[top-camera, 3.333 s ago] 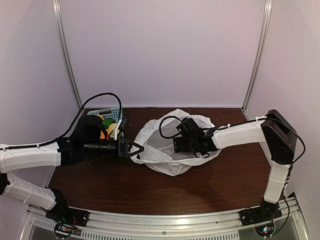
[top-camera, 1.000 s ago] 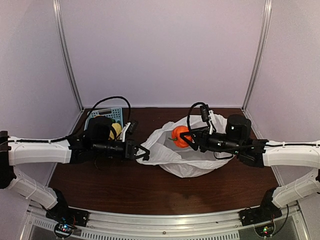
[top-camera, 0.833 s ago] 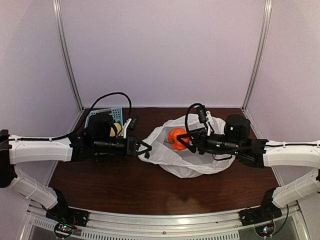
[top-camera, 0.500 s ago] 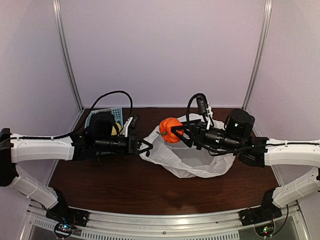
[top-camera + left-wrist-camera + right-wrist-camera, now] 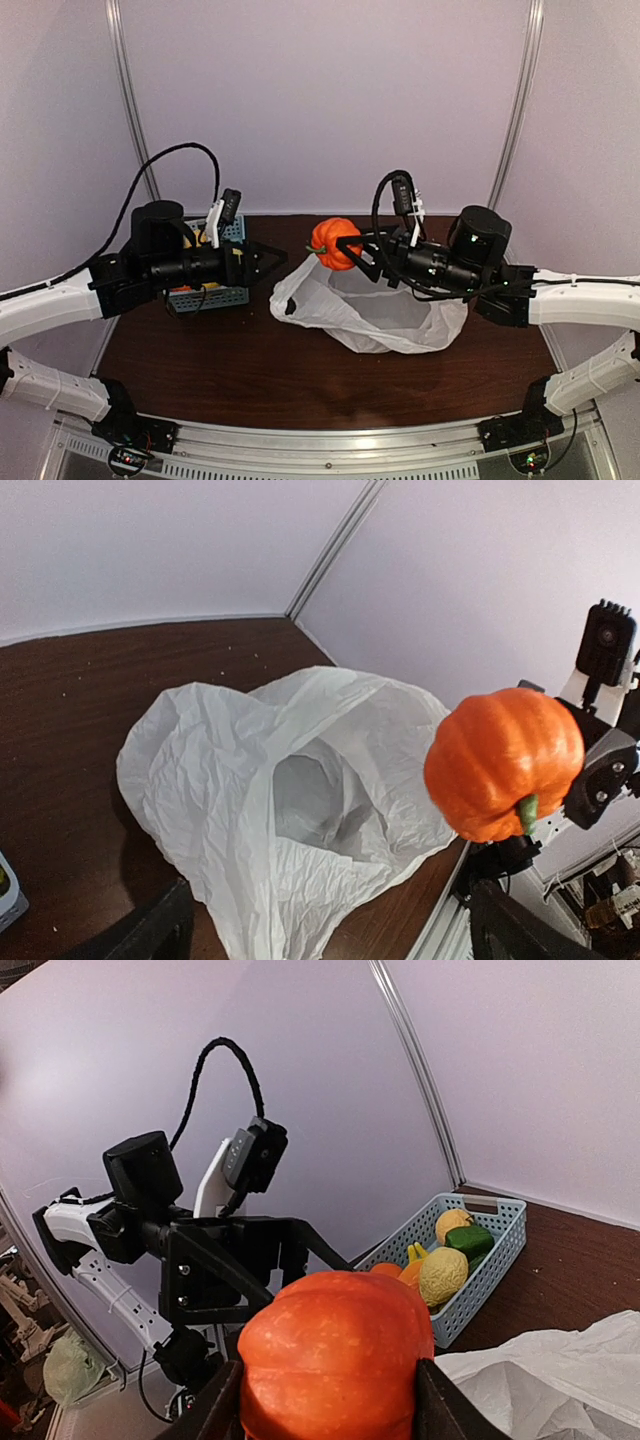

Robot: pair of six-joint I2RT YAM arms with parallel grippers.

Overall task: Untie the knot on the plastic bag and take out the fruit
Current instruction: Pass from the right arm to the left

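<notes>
The white plastic bag [image 5: 370, 312] lies crumpled on the brown table with its mouth gaping open [image 5: 250, 810]. No knot shows on it. A ribbed orange pumpkin-shaped fruit [image 5: 326, 241] hangs in the air above the bag's left rim, with my right gripper [image 5: 338, 246] shut on it; its fingers [image 5: 432, 1405] press both sides of that fruit [image 5: 335, 1360]. My left gripper [image 5: 275, 258] floats open to the left of the bag, touching nothing. In the left wrist view its two fingers [image 5: 160, 930] stand wide apart, with the bag and the orange fruit [image 5: 505, 760] beyond them.
A blue basket [image 5: 222, 296] sits at the back left under my left arm. Its rim [image 5: 500, 1232] surrounds several yellow, orange and green fruits [image 5: 440, 1272]. Metal posts and pale walls close in the back and sides.
My left gripper has let go of the bag's edge, opened, and risen. My right gripper has lifted the orange fruit up and left, out of the bag.
</notes>
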